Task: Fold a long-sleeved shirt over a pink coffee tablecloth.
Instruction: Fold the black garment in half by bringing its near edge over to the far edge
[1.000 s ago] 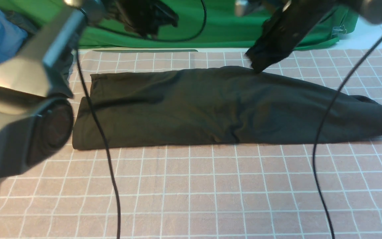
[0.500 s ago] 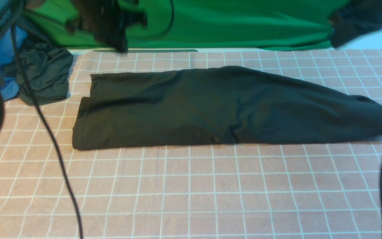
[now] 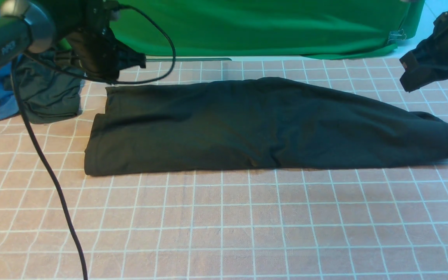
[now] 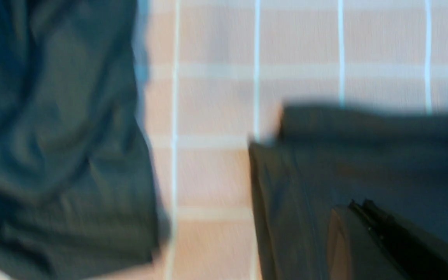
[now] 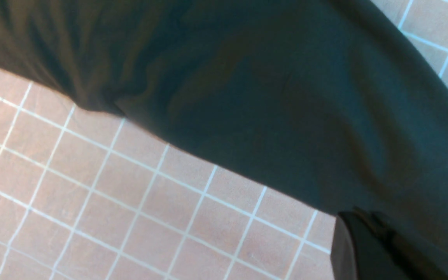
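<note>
Presently both pincers hang above the cloth with jaws together and nothing held: the left pincer (image 3: 140, 61) and the right pincer (image 3: 403, 76). The long-sleeved shirt (image 3: 247, 124) lies as a long folded band on the pink coffee tablecloth (image 3: 247, 225), with one end just below the left pincer and the other below the right. The step in hand appears to be the crosswise fold. Part each pincer, descend on an end corner and pinch every layer. Avoid the bunched dark garment (image 3: 49, 93) beside the left pincer.
</note>
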{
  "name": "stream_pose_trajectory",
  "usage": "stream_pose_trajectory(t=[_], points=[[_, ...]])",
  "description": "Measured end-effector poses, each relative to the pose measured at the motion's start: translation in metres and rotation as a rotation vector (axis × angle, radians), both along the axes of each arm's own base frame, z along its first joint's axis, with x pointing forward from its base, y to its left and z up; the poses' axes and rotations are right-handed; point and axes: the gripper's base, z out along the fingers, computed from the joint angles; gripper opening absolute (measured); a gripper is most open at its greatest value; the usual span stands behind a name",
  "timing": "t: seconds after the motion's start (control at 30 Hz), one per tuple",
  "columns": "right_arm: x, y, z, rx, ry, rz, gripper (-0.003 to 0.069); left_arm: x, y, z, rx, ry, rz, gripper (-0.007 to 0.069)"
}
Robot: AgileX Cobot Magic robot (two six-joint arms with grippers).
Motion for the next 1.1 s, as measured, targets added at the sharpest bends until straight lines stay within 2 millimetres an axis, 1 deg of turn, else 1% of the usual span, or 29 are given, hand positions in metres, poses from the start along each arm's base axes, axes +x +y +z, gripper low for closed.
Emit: stream_pose_trajectory(t=[0.03, 0.1, 0.2, 0.27, 0.37, 0.4, 0.5, 0.57, 0.63, 0.67, 0.7, 0.73, 0.77, 0.87, 0.9, 0.97, 1.1], points=[[0.000, 0.000, 0.000, 0.000, -0.001, 0.000, 0.0036, 0.000, 0.001, 0.000, -0.002, -0.005, 0.000, 0.0034], [0.001, 0.000, 0.000, 0.002, -0.010, -0.003, 0.0036, 0.008, 0.008, -0.004, -0.002, -0.051, -0.019, 0.0099], [0.002, 0.000, 0.000, 0.004, -0.017, -0.005, 0.0036, 0.013, 0.010, -0.016, 0.006, -0.052, -0.037, 0.0192], [0.002, 0.000, 0.000, 0.006, -0.026, -0.007, 0.0036, 0.017, 0.010, -0.029, 0.004, -0.041, -0.044, 0.0293], [0.003, 0.000, 0.000, 0.008, -0.032, -0.009, 0.0036, 0.019, 0.010, -0.042, 0.003, -0.025, -0.048, 0.0390], [0.003, 0.000, 0.001, 0.009, -0.035, -0.010, 0.0036, 0.021, 0.009, -0.049, 0.004, -0.017, -0.052, 0.0444], [0.004, 0.001, 0.001, 0.016, -0.045, -0.013, 0.0036, 0.022, 0.009, -0.058, 0.005, -0.006, -0.055, 0.0517], [0.005, 0.001, 0.002, 0.018, -0.053, -0.015, 0.0036, 0.023, 0.009, -0.061, 0.006, -0.001, -0.056, 0.0527], [0.005, 0.001, 0.002, 0.021, -0.059, -0.017, 0.0036, 0.023, 0.009, -0.063, 0.006, 0.001, -0.056, 0.0497], [0.005, 0.001, 0.002, 0.021, -0.060, -0.017, 0.0036, 0.023, 0.009, -0.063, 0.006, -0.002, -0.058, 0.0472], [0.005, 0.001, 0.002, 0.021, -0.062, -0.017, 0.0036, 0.024, 0.009, -0.063, 0.010, -0.004, -0.065, 0.0421], [0.005, 0.001, 0.002, 0.021, -0.062, -0.017, 0.0036, 0.024, 0.009, -0.064, 0.011, -0.004, -0.066, 0.0411], [0.005, 0.001, 0.002, 0.022, -0.063, -0.018, 0.0036, 0.024, 0.009, -0.065, 0.018, -0.003, -0.077, 0.0330], [0.006, 0.001, 0.002, 0.022, -0.065, -0.018, 0.0036, 0.024, 0.009, -0.066, 0.029, 0.003, -0.092, 0.0125], [0.006, 0.001, 0.002, 0.022, -0.065, -0.018, 0.0036, 0.024, 0.009, -0.066, 0.029, 0.004, -0.092, 0.0075], [0.006, 0.001, 0.002, 0.022, -0.065, -0.018, 0.0036, 0.024, 0.009, -0.064, 0.036, 0.001, -0.095, 0.0050], [0.006, 0.001, 0.002, 0.022, -0.066, -0.018, 0.0036, 0.025, 0.010, -0.054, 0.044, -0.041, -0.101, 0.0048]])
